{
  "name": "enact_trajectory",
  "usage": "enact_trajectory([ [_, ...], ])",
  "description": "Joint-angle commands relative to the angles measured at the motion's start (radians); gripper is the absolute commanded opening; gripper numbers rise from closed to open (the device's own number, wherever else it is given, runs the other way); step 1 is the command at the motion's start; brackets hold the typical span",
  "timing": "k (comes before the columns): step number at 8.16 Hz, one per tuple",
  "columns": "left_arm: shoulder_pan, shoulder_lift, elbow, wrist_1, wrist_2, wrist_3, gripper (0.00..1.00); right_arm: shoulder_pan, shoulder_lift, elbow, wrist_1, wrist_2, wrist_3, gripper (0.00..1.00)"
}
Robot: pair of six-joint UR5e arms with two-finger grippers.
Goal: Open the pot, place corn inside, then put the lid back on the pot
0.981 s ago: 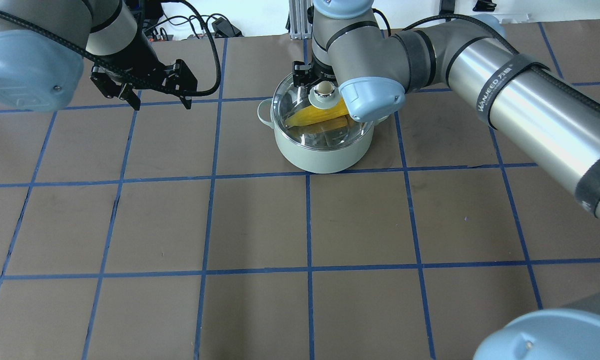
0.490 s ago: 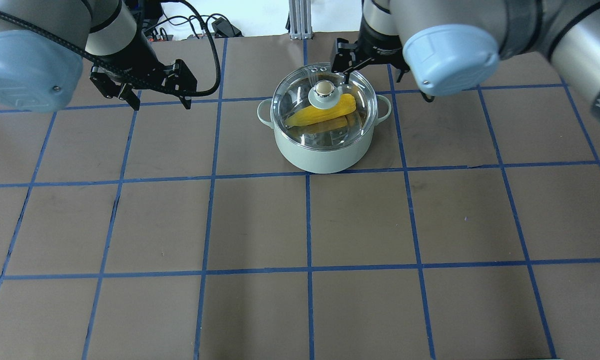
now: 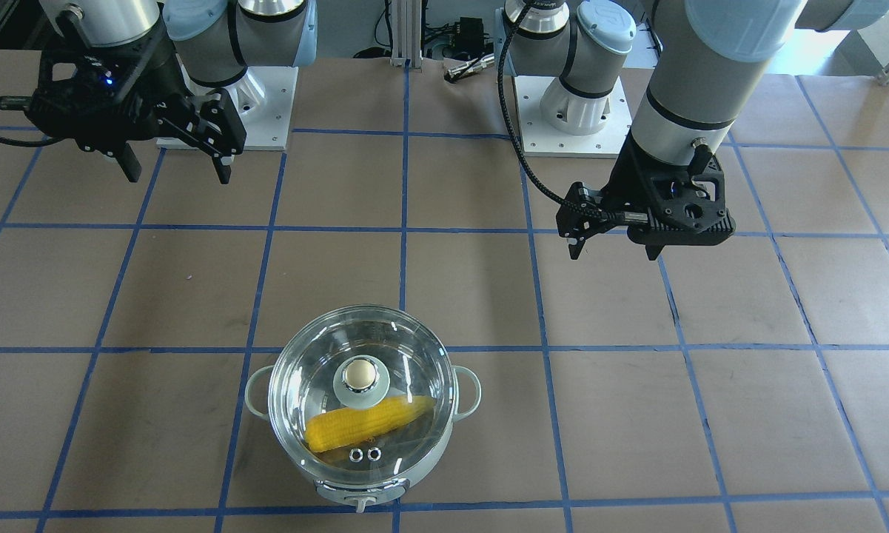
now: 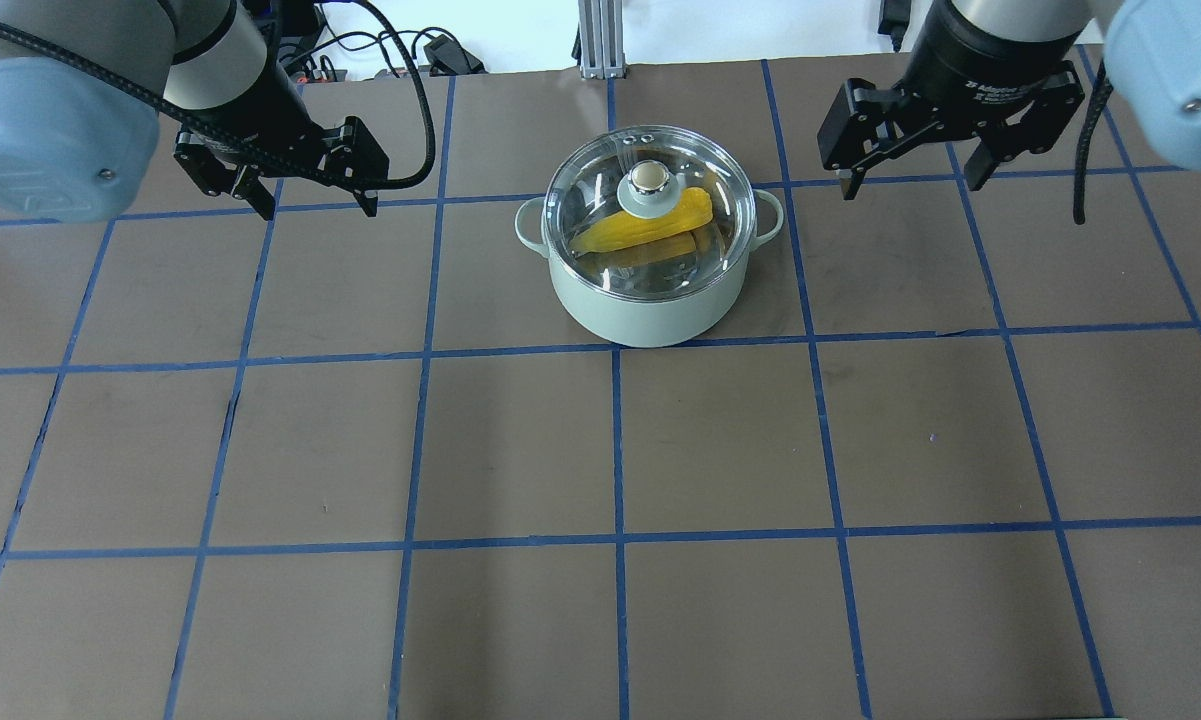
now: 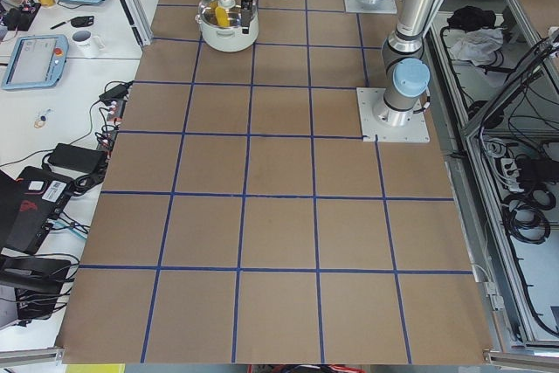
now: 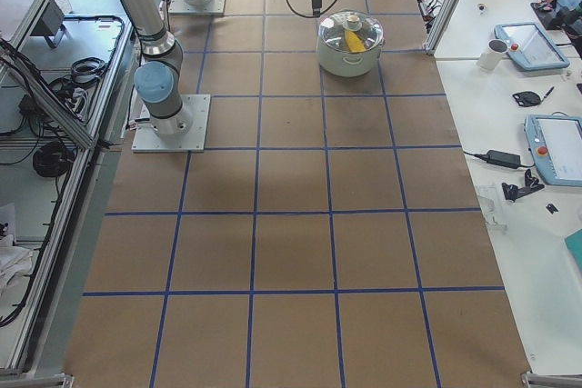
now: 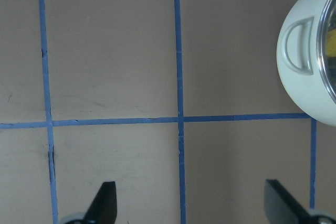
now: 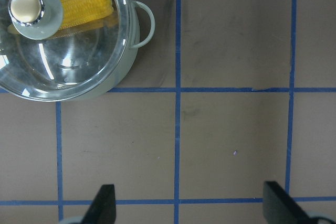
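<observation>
The pale mint-green pot [image 4: 650,305] stands at the table's far middle. The clear glass lid [image 4: 600,190] with its beige knob sits on it. The yellow corn [image 4: 650,228] lies inside, seen through the glass. In the front view the pot [image 3: 255,396], lid [image 3: 363,348] and corn [image 3: 363,429] are near the bottom. My left gripper [image 4: 317,205] is open and empty, left of the pot. My right gripper [image 4: 910,185] is open and empty, right of the pot. The right wrist view shows the lid [image 8: 68,61] and corn [image 8: 84,6] at top left.
The table is brown paper with blue tape grid lines [image 4: 615,450]. The two arm bases [image 3: 570,111] stand at the robot's side. Side benches hold tablets [image 6: 555,147], a mug [image 6: 492,54] and cables.
My right arm has pulled away from over the lid's knob, moving right and up. The lid stays on the pot. The left arm has barely moved.
</observation>
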Motion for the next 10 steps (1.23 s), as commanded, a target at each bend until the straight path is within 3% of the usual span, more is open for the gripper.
enact_trajectory([
  [1, 0.008, -0.001, 0.0, -0.001, 0.0, 0.0, 1.0, -0.027, -0.028, 0.006, 0.041, 0.005, -0.021, 1.0],
  [10, 0.008, -0.003, -0.001, -0.002, 0.0, 0.0, 1.0, 0.013, -0.008, 0.0, 0.031, 0.042, -0.04, 1.0],
])
